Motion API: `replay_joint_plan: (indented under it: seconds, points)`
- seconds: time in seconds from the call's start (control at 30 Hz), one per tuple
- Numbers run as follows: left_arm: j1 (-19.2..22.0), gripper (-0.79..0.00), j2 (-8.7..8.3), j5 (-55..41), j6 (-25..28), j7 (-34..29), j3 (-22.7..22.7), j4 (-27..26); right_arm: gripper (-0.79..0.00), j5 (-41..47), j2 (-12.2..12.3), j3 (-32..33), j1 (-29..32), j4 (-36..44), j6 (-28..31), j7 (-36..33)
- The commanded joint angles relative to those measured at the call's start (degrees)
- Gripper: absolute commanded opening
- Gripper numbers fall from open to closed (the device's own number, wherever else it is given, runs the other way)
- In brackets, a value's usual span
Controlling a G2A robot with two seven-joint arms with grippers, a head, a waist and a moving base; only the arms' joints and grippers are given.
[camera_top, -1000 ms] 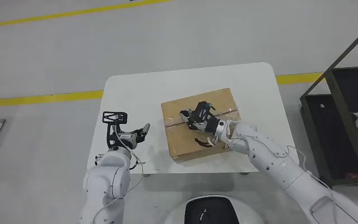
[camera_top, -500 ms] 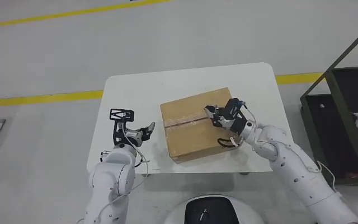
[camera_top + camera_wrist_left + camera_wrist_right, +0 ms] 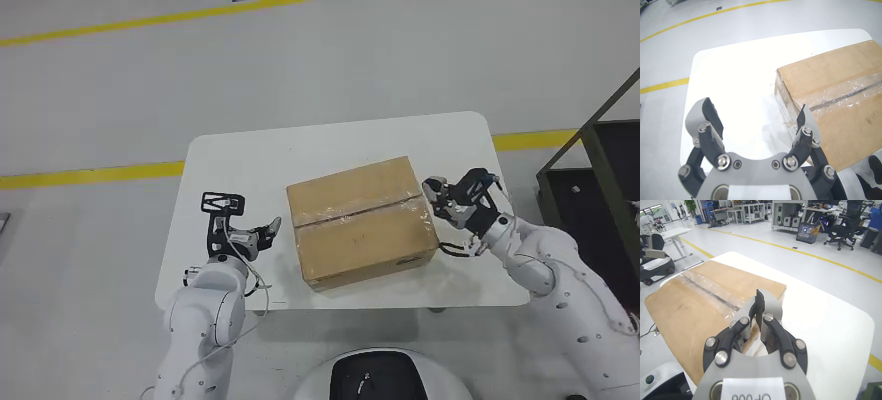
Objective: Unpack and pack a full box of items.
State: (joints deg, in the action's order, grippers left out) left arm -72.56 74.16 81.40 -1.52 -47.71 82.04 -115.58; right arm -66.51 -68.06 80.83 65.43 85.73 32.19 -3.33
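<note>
Taped box (image 3: 360,220) sits sealed on my bench (image 3: 240,170).
I see my left pincer (image 3: 755,111) spread wide beside it, and my right pincer (image 3: 758,303) pinched together, empty, at the opposite side.

White table (image 3: 240,170) on grey floor (image 3: 300,70), yellow lines (image 3: 90,177); office chairs (image 3: 840,236), workbenches (image 3: 740,210) behind.

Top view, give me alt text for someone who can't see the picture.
A closed cardboard box, its top seam taped over, sits on a white table. The left hand is open beside one end of the box, and the right hand is shut near the opposite end. Neither holds anything.
</note>
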Motion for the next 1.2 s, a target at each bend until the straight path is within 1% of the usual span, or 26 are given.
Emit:
replay_joint_plan:
  seconds: [0.0, 0.07, 0.13, 0.2, 0.23, 0.3, 0.37, 0.5, 0.63, 0.73, 0.83, 0.97, 1.17]
  points:
    - [-0.1, 0.0, -0.01, 0.1, -0.1, 0.0, 0.1, -0.1, -0.785, -0.2, 0.2, 1.1, 0.9, 2.2, 0.3, 1.0]
    - [-0.3, 0.0, -0.04, 0.5, -0.5, 0.2, 0.4, -0.4, -0.785, -1.3, 0.3, 1.3, 1.5, 5.3, 0.4, 2.6]
    - [-0.6, 0.0, -0.05, 0.6, -1.0, 0.4, 0.9, -0.7, -0.785, -3.4, 0.3, -0.1, 1.4, 8.0, 1.1, 3.5]
    - [-0.9, 0.0, -0.06, 0.7, -1.9, 0.7, 1.5, -1.0, -0.785, -6.6, 0.0, -3.6, 0.1, 10.2, 1.7, 3.2]
    - [-1.1, 0.0, -0.06, 0.6, -2.4, 0.7, 2.0, -1.1, -0.785, -7.3, -0.3, -6.4, -0.7, 10.9, 2.2, 3.2]
    - [-1.5, 0.0, -0.1, 0.5, -3.0, 0.9, 2.9, -1.3, -0.785, -10.5, -1.0, -11.7, -3.6, 10.5, 1.3, 1.8]
    - [-1.9, 0.0, -0.15, 0.5, -3.6, 1.2, 4.0, -1.5, -0.785, -13.9, -2.0, -17.7, -7.0, 9.0, 0.3, 1.6]
    - [-2.8, 0.0, -0.23, 0.5, -4.6, 1.5, 6.0, -1.6, -0.785, -17.5, -4.4, -27.8, -13.9, 2.4, -2.2, 1.5]
    - [-3.4, 0.0, -0.27, 0.2, -4.7, 1.8, 6.9, -1.8, -0.785, -16.2, -6.6, -33.2, -18.4, -4.7, -5.0, 1.7]
    - [-3.9, 0.0, -0.27, 0.1, -4.6, 2.0, 6.9, -2.0, -0.785, -15.4, -7.4, -34.1, -19.8, -7.5, -5.8, 1.6]
    - [-4.1, 0.0, -0.26, 0.0, -4.2, 2.1, 6.5, -1.8, -0.785, -14.1, -7.3, -32.8, -19.4, -8.8, -5.7, 1.4]
    - [-3.7, 0.0, -0.26, 0.1, -3.4, 2.2, 5.9, -1.5, -0.785, -12.8, -6.4, -29.3, -17.3, -8.1, -5.0, 0.3]
    - [-2.7, 0.0, -0.26, 0.4, -2.5, 2.2, 5.0, -0.8, -0.785, -12.7, -4.4, -22.2, -12.5, -4.4, -3.7, -2.4]
